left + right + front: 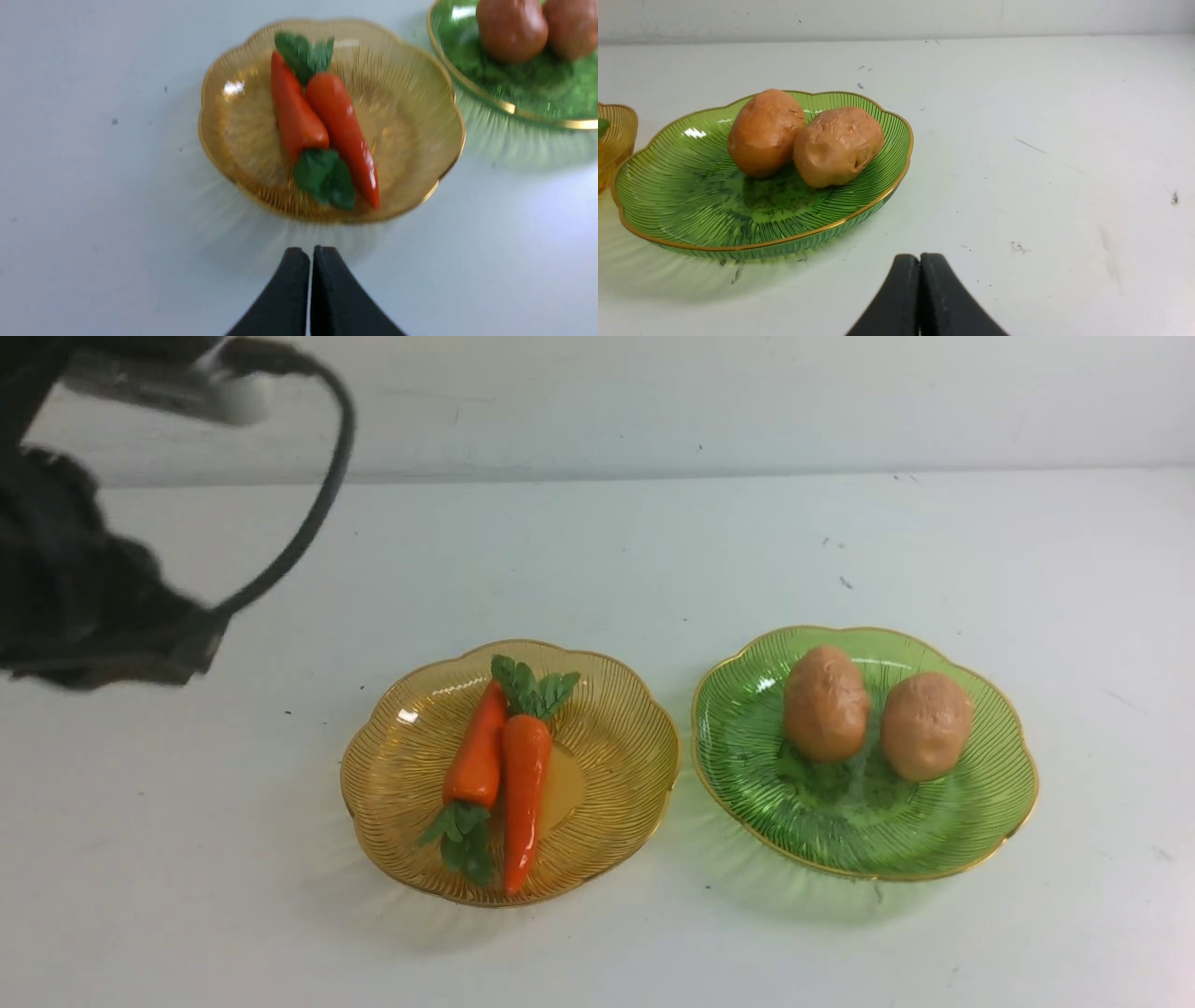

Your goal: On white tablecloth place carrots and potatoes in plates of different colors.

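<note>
White tablecloth (597,551) bare beyond plates (635,747) | left gripper (310,254) clenched | right gripper (920,261) clenched, both empty

In the front view the left arm (84,588) is a dark blur cut by the picture's edge, and its gripper cannot be made out there. The left wrist view is soft, and the green plate (514,109) and the potatoes (511,28) are cut off. In the right wrist view only a sliver of the amber plate (614,135) shows.
</note>
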Available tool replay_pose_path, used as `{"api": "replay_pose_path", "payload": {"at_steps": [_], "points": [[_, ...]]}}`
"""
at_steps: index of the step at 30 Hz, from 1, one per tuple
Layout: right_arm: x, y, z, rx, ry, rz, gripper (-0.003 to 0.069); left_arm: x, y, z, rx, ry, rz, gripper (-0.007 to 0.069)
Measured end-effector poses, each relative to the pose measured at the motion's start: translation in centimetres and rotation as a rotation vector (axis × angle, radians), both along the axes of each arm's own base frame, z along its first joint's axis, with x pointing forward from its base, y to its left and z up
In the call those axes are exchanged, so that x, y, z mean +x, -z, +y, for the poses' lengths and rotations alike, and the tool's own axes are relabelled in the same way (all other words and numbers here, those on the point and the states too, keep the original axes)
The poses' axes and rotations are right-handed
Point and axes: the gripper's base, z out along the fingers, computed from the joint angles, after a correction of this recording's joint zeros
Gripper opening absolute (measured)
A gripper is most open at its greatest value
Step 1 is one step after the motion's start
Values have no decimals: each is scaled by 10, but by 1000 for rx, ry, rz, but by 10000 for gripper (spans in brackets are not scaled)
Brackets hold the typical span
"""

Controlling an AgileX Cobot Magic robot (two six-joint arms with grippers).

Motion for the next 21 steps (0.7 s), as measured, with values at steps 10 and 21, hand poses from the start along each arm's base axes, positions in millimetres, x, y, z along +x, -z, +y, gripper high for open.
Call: {"api": "replay_pose_path", "payload": {"at_steps": [10, 21], "points": [[0, 0, 0, -1, 0, 0, -15, -3, 0, 3, -82, -48, -185, -3], [0, 0, 0, -1, 0, 0, -15, -3, 0, 4, -59, -42, -201, -3]]}}
